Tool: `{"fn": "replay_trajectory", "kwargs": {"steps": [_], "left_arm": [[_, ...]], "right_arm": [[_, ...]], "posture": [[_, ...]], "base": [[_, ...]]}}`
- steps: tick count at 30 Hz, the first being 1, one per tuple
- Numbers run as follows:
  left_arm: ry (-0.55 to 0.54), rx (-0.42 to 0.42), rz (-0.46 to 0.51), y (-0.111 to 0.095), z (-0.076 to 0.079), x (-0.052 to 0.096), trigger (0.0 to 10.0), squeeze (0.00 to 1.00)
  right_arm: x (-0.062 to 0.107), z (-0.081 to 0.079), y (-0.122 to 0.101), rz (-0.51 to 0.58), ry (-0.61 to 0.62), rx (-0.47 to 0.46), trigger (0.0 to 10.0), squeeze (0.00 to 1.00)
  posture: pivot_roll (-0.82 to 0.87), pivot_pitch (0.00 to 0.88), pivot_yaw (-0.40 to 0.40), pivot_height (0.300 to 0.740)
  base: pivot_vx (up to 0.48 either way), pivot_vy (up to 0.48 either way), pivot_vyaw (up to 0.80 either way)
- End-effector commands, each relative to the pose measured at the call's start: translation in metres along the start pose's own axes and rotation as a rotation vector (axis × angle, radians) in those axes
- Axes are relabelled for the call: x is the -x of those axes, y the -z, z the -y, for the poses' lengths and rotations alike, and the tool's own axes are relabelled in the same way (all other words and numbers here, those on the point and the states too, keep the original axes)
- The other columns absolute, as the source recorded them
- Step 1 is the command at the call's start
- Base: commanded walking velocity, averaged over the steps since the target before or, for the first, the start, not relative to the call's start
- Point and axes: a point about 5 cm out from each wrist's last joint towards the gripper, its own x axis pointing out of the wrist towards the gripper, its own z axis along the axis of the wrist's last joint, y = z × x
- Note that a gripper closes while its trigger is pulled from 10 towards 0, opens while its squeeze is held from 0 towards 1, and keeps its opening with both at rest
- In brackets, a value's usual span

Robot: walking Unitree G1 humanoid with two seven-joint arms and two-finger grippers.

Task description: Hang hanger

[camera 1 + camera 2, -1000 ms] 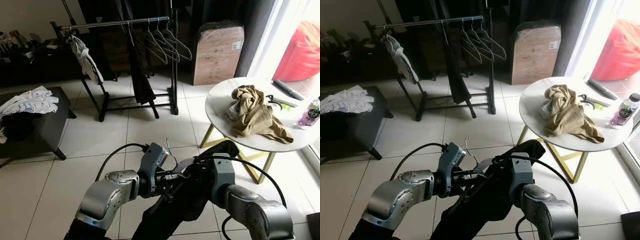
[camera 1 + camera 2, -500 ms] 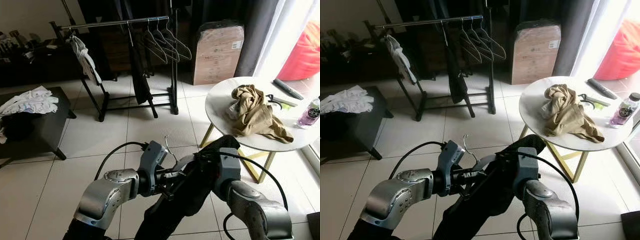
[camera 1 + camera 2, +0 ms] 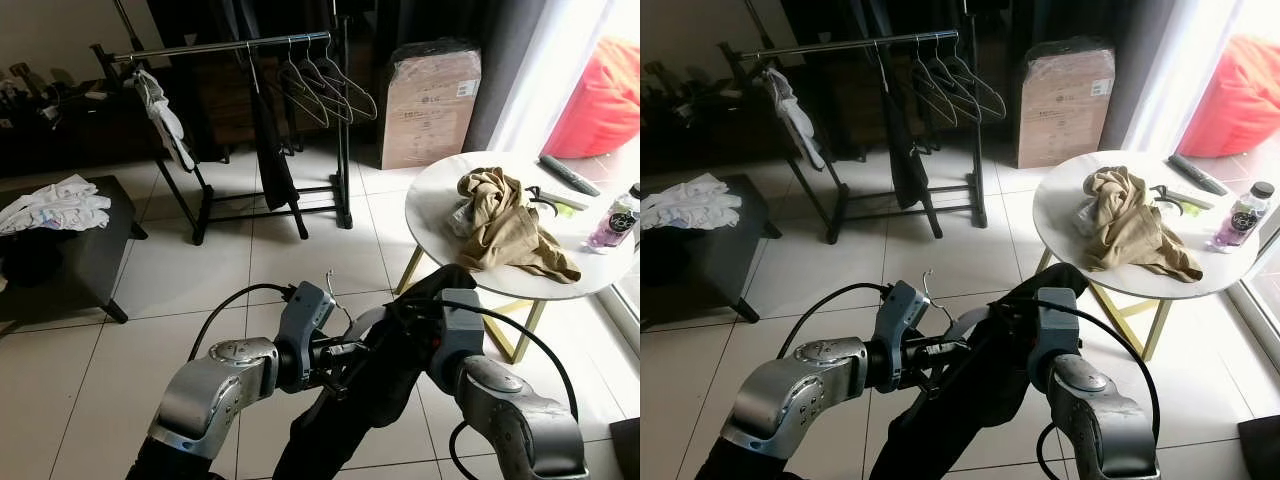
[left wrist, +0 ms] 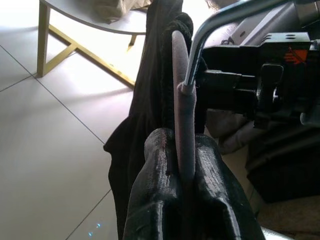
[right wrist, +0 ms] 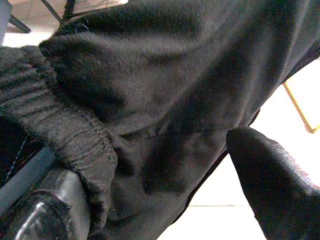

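Note:
A hanger with a grey bar and a thin metal hook is held low in front of me over the tiled floor. My left gripper is shut on the bar. A black garment hangs from the hanger down toward the floor. My right gripper is buried in that cloth, its fingers spread apart with a ribbed cuff draped over one. The clothes rack stands across the room, well apart from both arms.
The rack carries several empty hangers, a dark garment and a pale cloth. A round white table at the right holds tan clothing and a bottle. A dark bench stands at the left, a cardboard box by the curtain.
The view has shifted slightly. My right arm has risen a little with the black garment. The left gripper keeps its hold on the hanger.

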Motion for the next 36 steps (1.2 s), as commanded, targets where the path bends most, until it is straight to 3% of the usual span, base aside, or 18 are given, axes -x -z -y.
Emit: {"fn": "replay_trajectory", "kwargs": {"steps": [1, 29, 32, 34, 36], "left_arm": [[-0.011, 0.009, -0.067, 0.009, -0.001, -0.001, 10.0, 0.0], [-0.035, -0.016, -0.105, 0.011, -0.005, 0.002, 10.0, 0.0], [-0.03, -0.052, -0.127, 0.012, -0.007, 0.006, 10.0, 0.0], [-0.027, -0.14, -0.177, 0.015, -0.012, 0.015, 10.0, 0.0], [-0.026, -0.151, -0.185, 0.016, -0.012, 0.016, 10.0, 0.0]], "right_arm": [[0.001, -0.004, -0.003, 0.026, -0.011, 0.021, 0.0, 0.0], [0.0, -0.005, -0.002, 0.026, -0.015, 0.062, 0.0, 0.0], [-0.001, -0.004, -0.004, 0.032, -0.01, 0.064, 0.0, 0.0], [-0.002, -0.001, -0.005, 0.036, -0.003, 0.067, 0.0, 0.0], [-0.002, -0.001, -0.005, 0.036, -0.002, 0.068, 0.0, 0.0]], "posture": [[-0.13, 0.158, 0.062, 0.74], [-0.13, 0.158, 0.063, 0.74], [-0.13, 0.157, 0.064, 0.74], [-0.13, 0.156, 0.065, 0.74], [-0.13, 0.156, 0.065, 0.74]], "base": [[0.0, 0.0, 0.0], [0.0, 0.0, 0.0], [0.0, 0.0, 0.0], [0.0, 0.0, 0.0], [0.0, 0.0, 0.0]]}}
